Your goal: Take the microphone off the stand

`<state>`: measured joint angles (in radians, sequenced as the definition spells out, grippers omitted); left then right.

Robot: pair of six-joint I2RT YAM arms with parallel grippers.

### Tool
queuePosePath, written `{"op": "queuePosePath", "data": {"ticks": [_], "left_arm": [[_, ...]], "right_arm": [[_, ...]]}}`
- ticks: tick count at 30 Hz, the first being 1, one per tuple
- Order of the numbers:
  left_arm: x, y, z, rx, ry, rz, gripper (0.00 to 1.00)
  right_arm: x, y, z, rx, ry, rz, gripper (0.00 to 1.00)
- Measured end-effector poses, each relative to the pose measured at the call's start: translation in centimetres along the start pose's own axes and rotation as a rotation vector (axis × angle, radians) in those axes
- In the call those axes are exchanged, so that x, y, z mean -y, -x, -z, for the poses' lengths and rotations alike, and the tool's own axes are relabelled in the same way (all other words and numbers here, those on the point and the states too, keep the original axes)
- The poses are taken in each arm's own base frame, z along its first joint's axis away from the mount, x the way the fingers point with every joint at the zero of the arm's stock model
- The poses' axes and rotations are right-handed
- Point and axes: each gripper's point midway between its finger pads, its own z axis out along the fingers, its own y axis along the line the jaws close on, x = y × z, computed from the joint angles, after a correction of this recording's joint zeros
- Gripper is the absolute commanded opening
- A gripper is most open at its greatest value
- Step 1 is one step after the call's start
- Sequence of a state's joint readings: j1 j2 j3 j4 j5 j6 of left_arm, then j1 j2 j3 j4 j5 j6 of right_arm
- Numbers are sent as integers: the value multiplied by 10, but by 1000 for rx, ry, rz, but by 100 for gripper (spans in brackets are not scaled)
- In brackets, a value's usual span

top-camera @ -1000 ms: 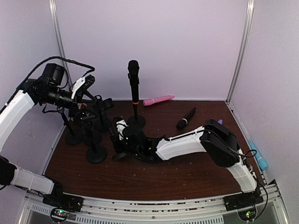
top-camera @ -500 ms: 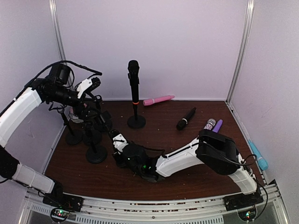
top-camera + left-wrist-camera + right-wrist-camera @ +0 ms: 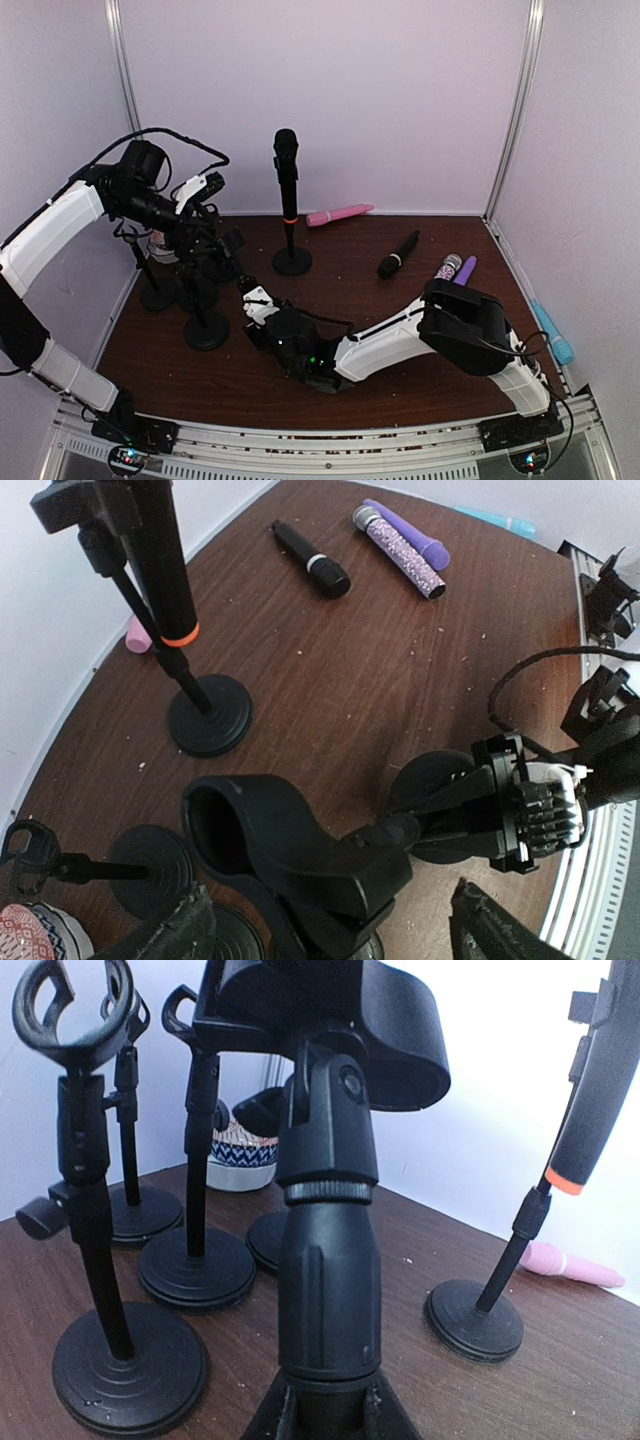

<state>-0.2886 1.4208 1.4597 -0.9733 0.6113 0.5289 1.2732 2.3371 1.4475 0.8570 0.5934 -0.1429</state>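
**Right arm pulls back toward the lower edge while the left arm swings in**

Since a second ago, the right arm [image 3: 395, 330] has drawn its wrist down toward the lower centre of the overhead view. That uncovers two purple microphones [image 3: 452, 266] right of centre. The left arm [image 3: 55, 220] has swung rightward in the upper left.

The right jaws are closed on the stem of an empty stand [image 3: 328, 1260], just under its clip [image 3: 262, 835]. The left jaws are spread wide on either side of that clip, with a gap on both sides, gripping nothing.

The microphone [image 3: 287, 170], black with an orange ring, sits upright in its stand [image 3: 292, 262] at the centre back of the table [image 3: 200, 385], apart from both arms.

Other empty stands [image 3: 206, 330] cluster at the left of the overhead view. A pink microphone [image 3: 340, 213] lies against the back wall. A black microphone [image 3: 398, 254] lies flat, right of centre.
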Motion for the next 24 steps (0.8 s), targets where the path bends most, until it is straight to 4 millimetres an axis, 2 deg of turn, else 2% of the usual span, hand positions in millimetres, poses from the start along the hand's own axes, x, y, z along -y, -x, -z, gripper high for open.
{"op": "queuePosePath", "data": {"ticks": [4,6,13,15,20,22,24], "left_arm": [[6,10,1,38,-43,25,82],[7,13,1,48,-56,40,79],[-6,2,-12,-7,-24,107,76],[-7,1,-13,-17,-16,120,68],[-8,5,-14,-2,-11,120,40],[-9,5,-16,5,-9,114,35],[-9,2,-20,4,-7,107,34]], "right_arm": [[-4,19,-3,33,-16,6,0],[-5,26,-3,45,-23,4,0],[-5,19,-1,29,-55,37,0],[-4,15,-1,24,-62,41,0],[-5,13,-5,14,-78,45,1],[-6,7,-7,5,-90,43,7],[-8,2,-9,-1,-90,40,11]]}}
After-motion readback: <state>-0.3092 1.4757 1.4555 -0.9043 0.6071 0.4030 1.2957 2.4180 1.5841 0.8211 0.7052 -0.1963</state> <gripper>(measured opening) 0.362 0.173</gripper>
